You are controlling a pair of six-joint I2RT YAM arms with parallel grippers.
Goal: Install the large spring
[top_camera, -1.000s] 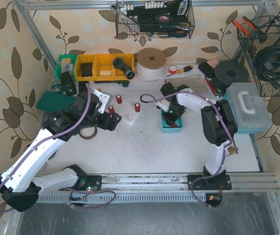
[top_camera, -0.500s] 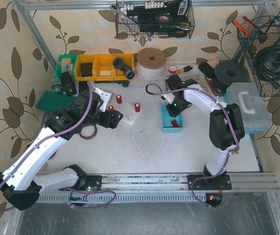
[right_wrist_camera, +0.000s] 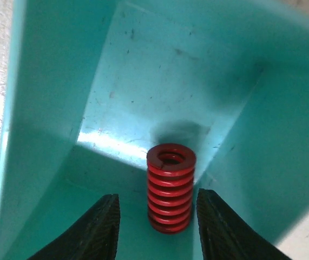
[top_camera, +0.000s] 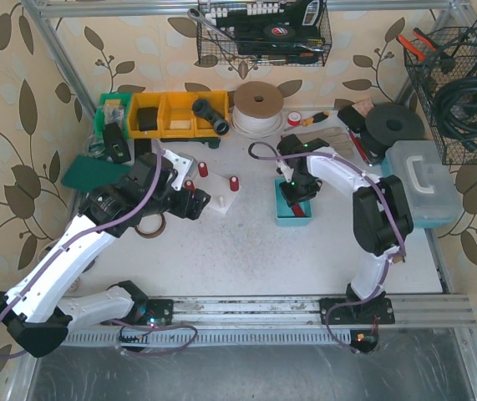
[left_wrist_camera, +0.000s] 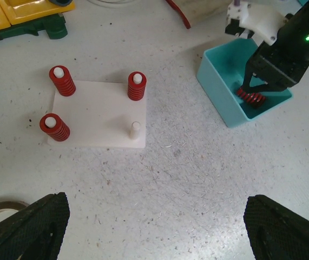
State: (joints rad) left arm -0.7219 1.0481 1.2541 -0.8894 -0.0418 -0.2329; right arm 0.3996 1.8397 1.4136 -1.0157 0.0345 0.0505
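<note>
Right wrist view only: the right end effector (right_wrist_camera: 157, 219) is open astride the spring (right_wrist_camera: 170, 187) in the bin (right_wrist_camera: 51, 108). Left wrist view only: the left end effector (left_wrist_camera: 154, 227) is open, and a bare peg (left_wrist_camera: 135, 129) stands at the plate's (left_wrist_camera: 97, 114) 5 o'clock corner.

Top external: we look down, far.
Left wrist: nearer, teal bin (left_wrist_camera: 214, 92) upper right.
Right wrist: close inside that bin (right_wrist_camera: 143, 81).

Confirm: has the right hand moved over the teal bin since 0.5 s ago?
Yes. The right hand turned and rose a little over the teal bin, straddling the red spring.
</note>
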